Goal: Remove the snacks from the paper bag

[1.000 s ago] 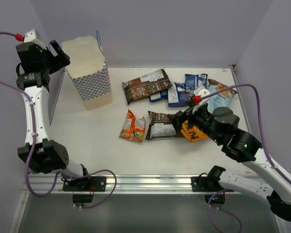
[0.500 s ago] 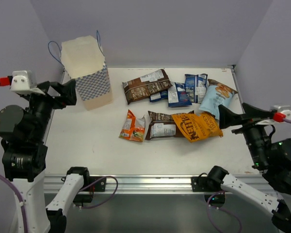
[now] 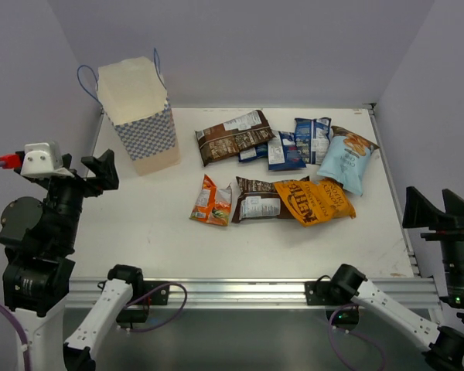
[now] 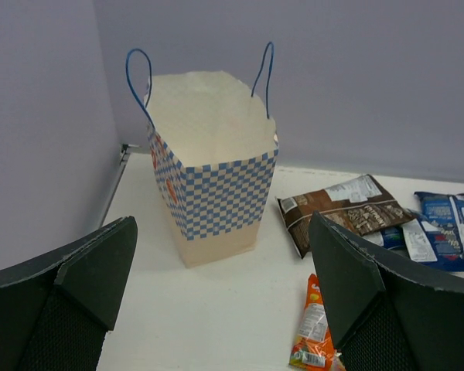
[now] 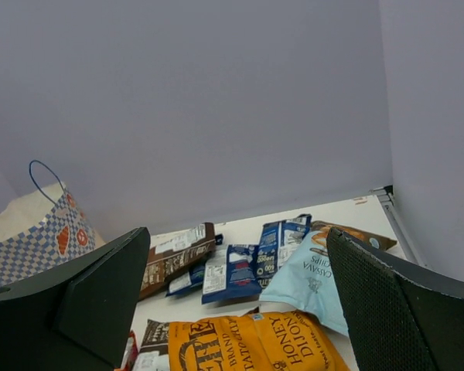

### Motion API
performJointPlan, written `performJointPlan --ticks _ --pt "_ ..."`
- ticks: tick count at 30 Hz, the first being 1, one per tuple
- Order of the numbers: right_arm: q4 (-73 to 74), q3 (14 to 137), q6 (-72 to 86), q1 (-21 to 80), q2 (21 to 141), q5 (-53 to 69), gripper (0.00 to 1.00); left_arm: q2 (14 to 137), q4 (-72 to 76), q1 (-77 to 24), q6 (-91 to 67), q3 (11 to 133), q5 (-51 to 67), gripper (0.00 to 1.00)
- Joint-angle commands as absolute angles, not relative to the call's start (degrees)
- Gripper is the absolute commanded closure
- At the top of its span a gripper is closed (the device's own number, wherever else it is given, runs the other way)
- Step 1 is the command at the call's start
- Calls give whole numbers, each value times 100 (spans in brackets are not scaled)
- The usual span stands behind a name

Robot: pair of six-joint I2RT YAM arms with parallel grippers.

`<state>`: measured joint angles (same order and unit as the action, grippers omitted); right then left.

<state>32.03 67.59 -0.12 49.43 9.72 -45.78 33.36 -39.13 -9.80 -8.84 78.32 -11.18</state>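
Paper bag (image 3: 143, 124) standing upright at far left of tabletop (image 3: 139, 224), mouth open upward. Snacks (image 3: 255, 199) lying flat outside it, clustered centre to right: dark brown packet (image 3: 233, 137) nearest the bag, orange-yellow packet (image 3: 313, 201) touching a second brown one. Left claw (image 4: 223, 222) and right claw (image 5: 238, 232) both spread wide, gripping nothing, out at left and right edges of tabletop.

Left arm folded up above its base, left gripper (image 3: 98, 168) lifted, jaws spread wide. Right arm folded likewise at far right, right gripper (image 3: 433, 209) lifted, jaws spread wide.
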Motion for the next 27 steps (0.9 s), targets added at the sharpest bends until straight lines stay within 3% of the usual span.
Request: performJointPlan --ticks 1,27 --pt "3261 6891 -281 4948 791 -4834 1 3454 -3946 -1020 -817 7655 -1230 0" --pt "3261 6838 -220 4948 721 -4746 1 3656 -3735 -1037 -958 7436 -1187 0"
